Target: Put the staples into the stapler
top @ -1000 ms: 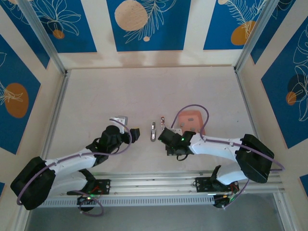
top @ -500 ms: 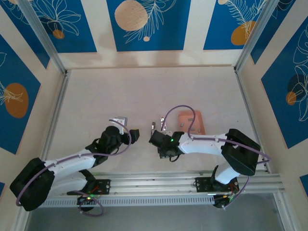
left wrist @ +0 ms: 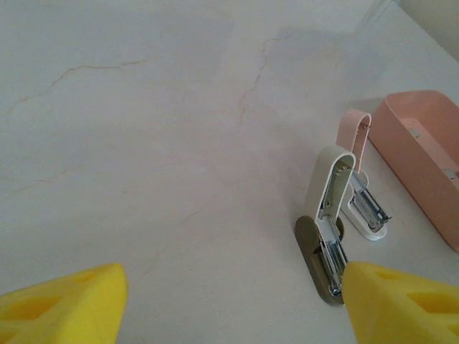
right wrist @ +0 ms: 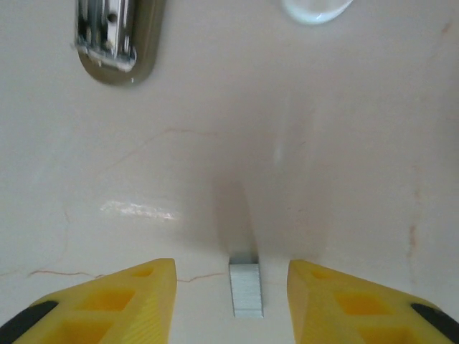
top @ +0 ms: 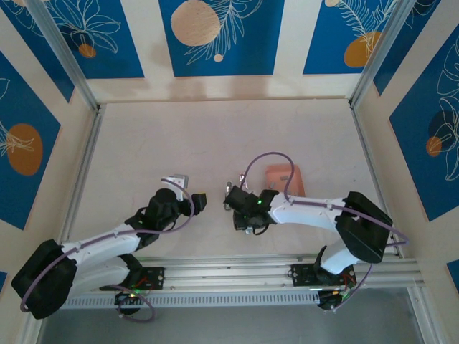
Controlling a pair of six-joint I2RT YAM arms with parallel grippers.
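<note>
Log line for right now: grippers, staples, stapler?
left gripper: open, empty | right gripper: open, straddling staples lying on table | stapler: lid open, untouched

**Lighting and image quality.** Diffuse overhead light is falling evenly on the pale bench (top: 215,136). The top view is reading bright and sharp, and the arms are casting only faint, soft shadows. In the left wrist view the left fingers (left wrist: 57,304) are blurring at the lower corners, while the stapler (left wrist: 323,251) is resolving clearly, its metal glinting. In the right wrist view a soft grey shadow is stretching away from the staples (right wrist: 246,289). A pale streak of glare is lying on the bench, the stapler's end is smearing out of focus, and the right fingers (right wrist: 107,304) are showing soft edges.
</note>
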